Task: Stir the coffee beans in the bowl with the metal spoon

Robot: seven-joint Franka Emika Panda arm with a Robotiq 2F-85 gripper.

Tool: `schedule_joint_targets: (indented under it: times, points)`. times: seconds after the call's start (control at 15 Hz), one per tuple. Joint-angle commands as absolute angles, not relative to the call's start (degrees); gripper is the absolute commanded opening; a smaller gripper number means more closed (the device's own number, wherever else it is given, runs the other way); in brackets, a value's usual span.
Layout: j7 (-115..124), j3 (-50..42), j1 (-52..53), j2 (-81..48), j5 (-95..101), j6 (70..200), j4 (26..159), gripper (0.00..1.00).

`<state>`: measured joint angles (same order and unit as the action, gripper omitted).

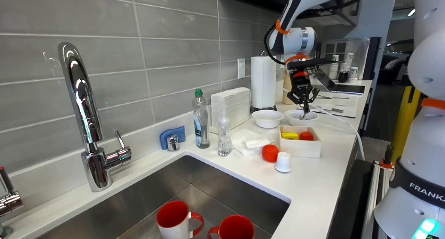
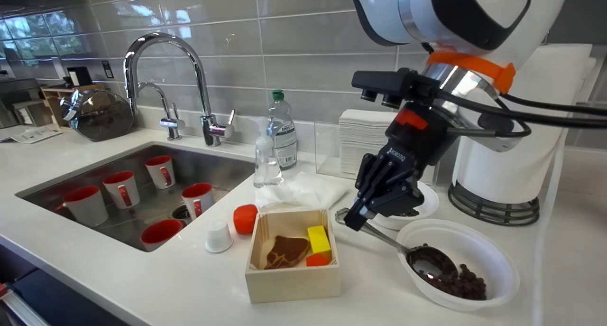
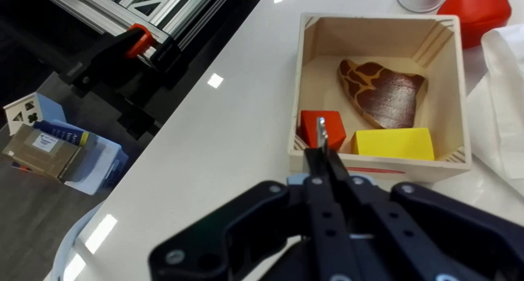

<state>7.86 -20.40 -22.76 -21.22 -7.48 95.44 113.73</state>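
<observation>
gripper [image 2: 356, 216]: read "ROBOTIQ" along the body in an exterior view. Had fingers pressed together, pinching the handle of the metal spoon [image 2: 430, 263].
arm base [image 1: 410, 211]: read "FRANKA" in an exterior view, with the last letter clipped at the edge.
soap bottle [image 2: 284, 138]: carried a label with print too small to read.
tube [image 3: 59, 133]: showed in the wrist view alone, down beyond the edge of the counter [image 2: 370, 300]. Seemed to start "Art", otherwise unclear.
carton [image 3: 41, 150]: lay just beside the tube, with a white sticker too small to read.
bowl [image 2: 498, 269]: sat on the counter in both exterior views. Held the coffee beans [image 2: 467, 288].
metal spoon: had its head inside the bowl at the coffee beans, partly covering them. Could not tell contact with the rim. Showed just as a handle end past the fingers in the wrist view.
other white bowl [image 2: 430, 202]: stood behind the gripper in an exterior view, partly hidden.
box [image 1: 299, 149]: hid part of its contents behind the front wall in an exterior view. Showed a red block [image 3: 336, 127], yellow block [image 3: 393, 144] and steak-shaped piece [image 3: 382, 95] in the wrist view.
mugs [image 2: 122, 192]: numbered five in the sink [image 2: 220, 168] in an exterior view.
laptop [image 1: 347, 88]: appeared only in an exterior view, far along the counter.
</observation>
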Motion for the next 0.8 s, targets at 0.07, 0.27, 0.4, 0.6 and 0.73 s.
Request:
schedule_joint_targets:
  times: [0.07,0.27,0.4,0.6,0.73]
  points:
    - [6.39,-19.28,-23.10,-21.36,-9.34,95.31,112.74,0.01]
    - [4.91,-19.46,-23.67,-19.76,-11.10,97.01,113.54,0.01]
    - [4.54,-19.76,-23.85,-19.14,-11.64,98.48,113.96,0.01]
    - [5.83,-20.45,-23.70,-19.32,-10.40,100.55,113.97,0.01]
    - [6.35,-20.86,-23.56,-19.96,-9.22,101.07,113.80,0.01]
